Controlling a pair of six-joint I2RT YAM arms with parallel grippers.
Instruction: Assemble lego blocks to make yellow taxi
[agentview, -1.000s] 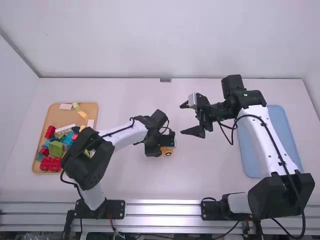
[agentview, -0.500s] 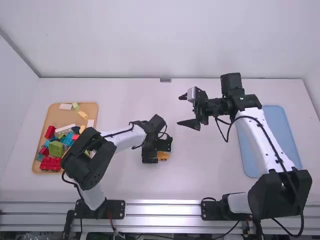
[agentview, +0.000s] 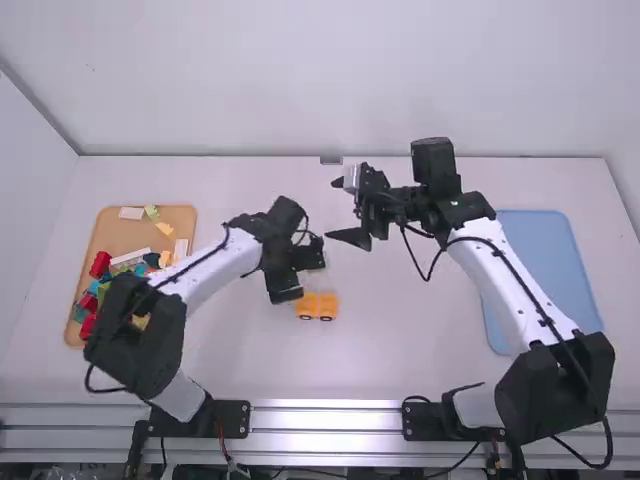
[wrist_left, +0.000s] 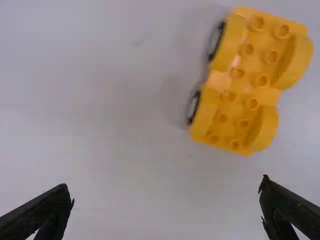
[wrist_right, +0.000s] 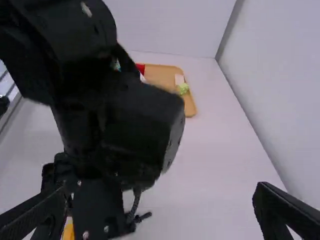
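My left gripper (agentview: 302, 276) is open in the high view, just up and left of the yellow car base (agentview: 317, 306), which stands on the table. In the left wrist view the base (wrist_left: 245, 82) shows bare studs, curved fenders and dark wheels, and my left gripper (wrist_left: 167, 202) has its fingers wide apart with nothing between them. My right gripper (agentview: 340, 208) is open and holds nothing, farther up the table and to the right of the left one. The right wrist view has my right gripper (wrist_right: 162, 205) spread wide, with the left arm standing before it.
A wooden tray (agentview: 105, 225) at the left holds several loose blocks, among them red, green, blue, white and yellow ones. A blue tray (agentview: 545, 270) lies at the right, partly behind the right arm. The two grippers are close to each other near the table's middle.
My left gripper has come away from the yellow base, up and to the left, uncovering it. The right arm has moved left toward the middle, its gripper still open.
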